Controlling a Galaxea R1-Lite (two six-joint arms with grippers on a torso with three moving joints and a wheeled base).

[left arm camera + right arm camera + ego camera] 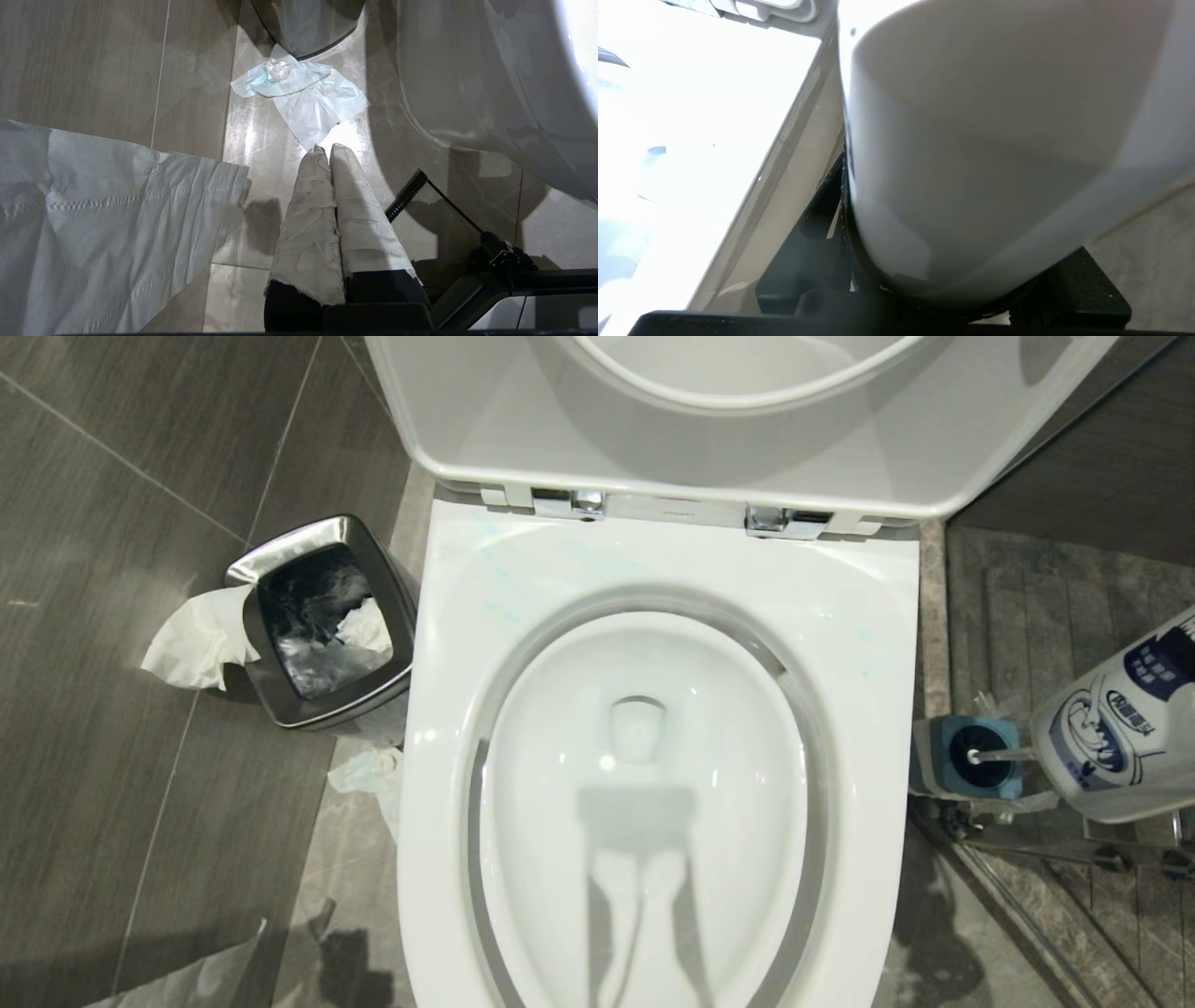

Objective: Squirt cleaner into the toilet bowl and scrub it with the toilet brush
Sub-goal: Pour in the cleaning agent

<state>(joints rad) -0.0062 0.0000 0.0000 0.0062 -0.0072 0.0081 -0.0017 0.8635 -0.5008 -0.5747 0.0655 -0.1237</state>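
Right now the toilet bowl (644, 821) sits centre in the head view, seat and lid (747, 420) hinged up, drain hole in the middle of the basin. Faint turquoise streaks of cleaner (509, 583) show on the white rim at the back left, near the hinges.

Cleaner bottle (1116, 728), white with a blue printed label, enters the head view from the right edge, tilted, off to the right of the bowl and above the floor. In the right wrist view the bottle (985, 154) fills most of the picture, and the right tool (952, 289) is clamped around its body, black pads tight against the white plastic. Jaws about half wide, holding the bottle.

Toilet brush (994, 756) stands in its grey-and-blue holder (971, 756) on the floor just right of the toilet, partly behind the bottle; the white handle points toward the bottle. Bristle head is down in the holder, can't see it.

Left tool (329, 149) is closed, its two tape-wrapped fingers (310, 219) pressed together, empty, hanging low over the tile floor beside the toilet base. Not in the head view.

Steel waste bin (322, 616) is left of the toilet, with tissue (196, 639) hanging over its edge. A crumpled tissue piece (303, 93) lies on the floor between bin and toilet, and a larger sheet (103, 224) lies nearer the left tool.
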